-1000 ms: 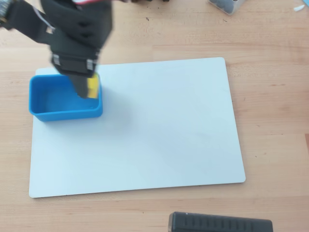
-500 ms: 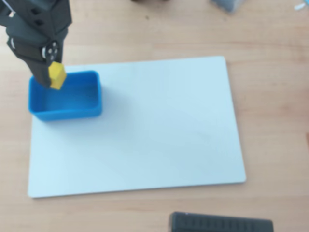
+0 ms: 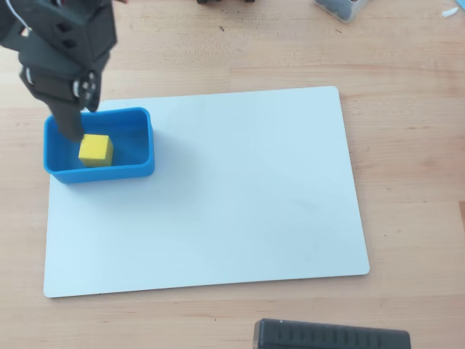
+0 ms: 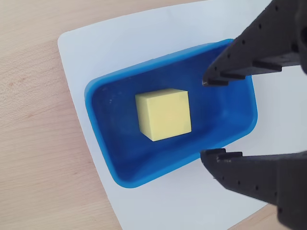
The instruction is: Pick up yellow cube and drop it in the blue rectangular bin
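Pale wooden tabletop (image 3: 407,145) is lying under everything we are watching, with a flat white rectangular board (image 3: 240,196) resting on it and a dark ridged block (image 3: 330,337) sitting at the six o'clock edge of the overhead view. At about nine o'clock on the board, the bright blue plastic rectangular bin (image 3: 149,149) is standing upright, and the small solid yellow cube (image 3: 95,150) is lying on its floor, toward the nine o'clock half, free of any grip. In the wrist view we are seeing the cube (image 4: 163,114) sitting flat near the middle of the bin (image 4: 103,143), clear of all four walls. Our black two-finger gripper (image 4: 209,118) is hovering above the bin with its jaws partly open and nothing between them; one fingertip is hanging over the bin's inside in that view, the other just outside the six o'clock rim. We are judging the drop as done, so the risks lie in the retreat. If the arm is dipping or swinging sideways while leaving, a finger could be catching the thick rim and tipping or dragging the light bin across the smooth board, perhaps spilling the cube. Closing the jaws at this height could also be clipping a wall. Lifting straight up first looks safest to us.
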Robot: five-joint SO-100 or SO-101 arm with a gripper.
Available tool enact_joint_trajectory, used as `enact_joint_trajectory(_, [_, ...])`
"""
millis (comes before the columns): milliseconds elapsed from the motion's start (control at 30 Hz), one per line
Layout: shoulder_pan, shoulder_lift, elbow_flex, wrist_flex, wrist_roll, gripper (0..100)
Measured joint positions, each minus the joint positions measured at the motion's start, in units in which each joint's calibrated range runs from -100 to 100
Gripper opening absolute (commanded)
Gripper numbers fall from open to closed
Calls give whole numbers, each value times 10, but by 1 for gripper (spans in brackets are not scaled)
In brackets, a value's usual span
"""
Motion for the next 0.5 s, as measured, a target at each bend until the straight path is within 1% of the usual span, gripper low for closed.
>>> enact_joint_trajectory(167, [-39, -10, 0, 4, 0, 15])
enact_joint_trajectory(367, [-122, -110, 84, 4, -15, 14])
enact_joint_trajectory(433, [-154, -152, 125, 4, -21, 11])
enact_joint_trajectory(500, [-184, -193, 164, -2, -25, 5])
